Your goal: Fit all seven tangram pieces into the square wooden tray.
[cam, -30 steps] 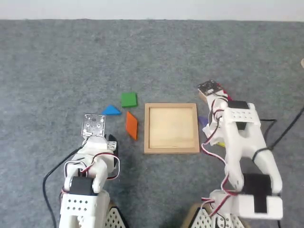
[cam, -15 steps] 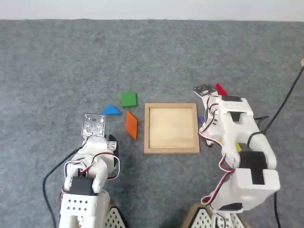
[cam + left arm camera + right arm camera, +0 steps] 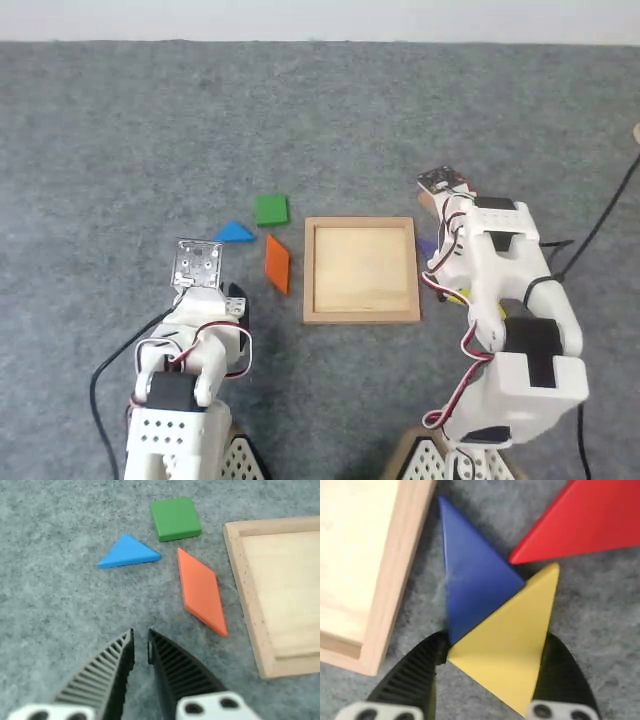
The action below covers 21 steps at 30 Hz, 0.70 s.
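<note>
The square wooden tray (image 3: 361,222) lies mid-table with nothing in it. To its left are a green square (image 3: 271,209), a light blue triangle (image 3: 233,232) and an orange parallelogram (image 3: 277,263). My left gripper (image 3: 140,635) is shut and holds nothing, a short way from the orange parallelogram (image 3: 201,591). On the tray's right side, my right gripper (image 3: 492,645) straddles a yellow triangle (image 3: 505,645), one finger touching each side. A dark blue triangle (image 3: 470,575) lies against the yellow one, beside the tray rim (image 3: 390,595). A red triangle (image 3: 585,525) lies just beyond them.
Grey carpet covers the table. The right arm (image 3: 500,270) hangs over the pieces to the right of the tray. Cables trail at the right edge and beside the left arm's base.
The right arm swung toward the tray, baring the red triangle half a second ago, then swung back over it. The left arm has not moved.
</note>
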Each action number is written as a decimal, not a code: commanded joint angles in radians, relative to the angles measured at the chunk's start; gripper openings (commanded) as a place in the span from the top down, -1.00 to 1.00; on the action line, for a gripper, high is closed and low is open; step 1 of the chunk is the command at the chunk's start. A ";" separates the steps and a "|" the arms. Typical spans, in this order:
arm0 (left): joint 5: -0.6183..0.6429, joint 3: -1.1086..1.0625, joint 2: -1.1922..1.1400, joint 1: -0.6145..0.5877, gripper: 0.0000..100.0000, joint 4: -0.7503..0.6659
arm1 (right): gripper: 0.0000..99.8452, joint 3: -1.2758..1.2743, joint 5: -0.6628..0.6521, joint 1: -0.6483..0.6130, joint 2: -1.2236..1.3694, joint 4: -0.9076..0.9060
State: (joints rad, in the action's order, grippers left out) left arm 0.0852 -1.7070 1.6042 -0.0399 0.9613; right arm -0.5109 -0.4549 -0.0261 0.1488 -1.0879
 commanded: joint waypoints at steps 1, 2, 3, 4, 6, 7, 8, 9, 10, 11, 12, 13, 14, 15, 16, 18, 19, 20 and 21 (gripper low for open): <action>0.009 0.018 0.014 -0.008 0.89 0.003 | 0.79 0.015 0.009 -0.007 0.013 0.005; 0.009 0.018 0.014 -0.008 0.89 0.003 | 0.79 0.018 0.009 -0.007 0.013 0.005; 0.009 0.018 0.014 -0.008 0.89 0.003 | 0.79 0.018 0.009 -0.002 0.012 0.005; 0.009 0.018 0.014 -0.008 0.89 0.003 | 0.79 0.020 0.009 0.005 0.008 0.004; 0.009 0.018 0.014 -0.008 0.89 0.003 | 0.79 0.017 0.011 0.018 -0.024 0.004; 0.009 0.018 0.014 -0.008 0.89 0.003 | 0.79 0.014 0.011 0.028 -0.048 -0.002; 0.009 0.018 0.014 -0.008 0.89 0.003 | 0.79 0.018 0.011 0.036 -0.077 -0.024; 0.009 0.018 0.014 -0.008 0.89 0.003 | 0.79 0.020 0.011 0.042 -0.111 -0.045; 0.009 0.018 0.014 -0.008 0.89 0.003 | 0.79 0.020 0.011 0.042 -0.151 -0.064; 0.009 0.018 0.014 -0.008 0.89 0.003 | 0.79 0.020 0.011 0.041 -0.194 -0.082; 0.009 0.018 0.014 -0.008 0.89 0.003 | 0.79 0.017 0.011 0.038 -0.237 -0.101; 0.009 0.018 0.014 -0.008 0.89 0.003 | 0.79 0.014 0.011 0.038 -0.275 -0.117; 0.009 0.018 0.014 -0.008 0.89 0.003 | 0.79 0.014 0.011 0.038 -0.312 -0.137; 0.009 0.018 0.014 -0.008 0.89 0.003 | 0.79 0.014 0.008 0.038 -0.341 -0.156; 0.009 0.018 0.014 -0.008 0.89 0.003 | 0.79 0.012 0.003 0.039 -0.366 -0.173; 0.009 0.018 0.014 -0.008 0.89 0.003 | 0.78 0.003 -0.020 0.045 -0.398 -0.205; 0.009 0.018 0.014 -0.008 0.89 0.003 | 0.78 -0.009 -0.063 0.044 -0.409 -0.225; 0.009 0.018 0.014 -0.008 0.89 0.003 | 0.78 -0.029 -0.117 0.039 -0.415 -0.252; 0.009 0.018 0.014 -0.008 0.89 0.003 | 0.77 -0.052 -0.167 0.038 -0.421 -0.275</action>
State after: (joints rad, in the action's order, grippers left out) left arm 0.0852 -1.7070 1.6042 -0.0399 0.9613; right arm -0.5355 -0.5056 0.0123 -0.2041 -1.2950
